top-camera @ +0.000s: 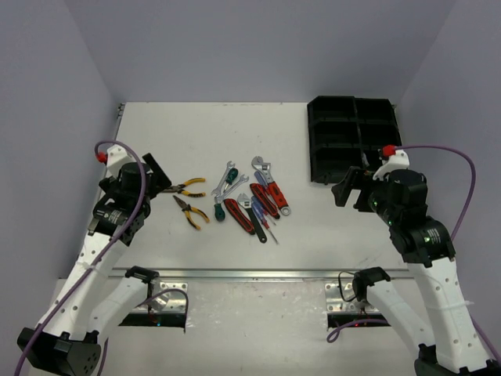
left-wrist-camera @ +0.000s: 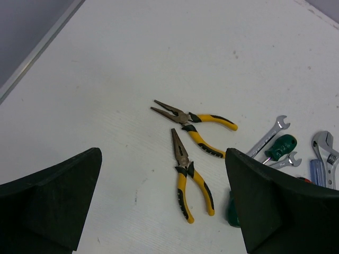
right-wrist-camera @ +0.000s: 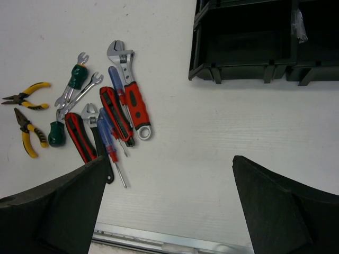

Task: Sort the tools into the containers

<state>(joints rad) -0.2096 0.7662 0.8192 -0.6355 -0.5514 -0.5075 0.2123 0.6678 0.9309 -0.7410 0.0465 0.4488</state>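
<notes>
Nearest me, over the front half of the table (top-camera: 156,133), both arms hang above the surface. The left gripper (top-camera: 159,175) sits at about 9 o'clock from the tool pile, fingers spread wide with nothing between them. Just beside it, at its 3 o'clock, lie two yellow-handled pliers. The near pliers (top-camera: 192,212) have their noses shut, and the far pliers (top-camera: 190,186) have theirs slightly parted.

The right gripper (top-camera: 345,190) hangs at 3 o'clock from the pile and well apart from it, its fingers also spread and holding nothing.

All the tools rest flat on the table in a loose cluster at its middle. Moving toward 3 o'clock from the pliers I see the green screwdrivers (right-wrist-camera: 77,74) and the silver wrenches (right-wrist-camera: 79,95) lying across each other. Next come two black-and-red utility knives (right-wrist-camera: 80,138) and the blue screwdrivers (right-wrist-camera: 114,79). A red-handled adjustable wrench (right-wrist-camera: 135,103) lies on the outer edge.

Farthest off, at roughly 2 o'clock from the pile, the black tray (top-camera: 311,141) stands against the table's right side. The right gripper is just short of its near wall.
</notes>
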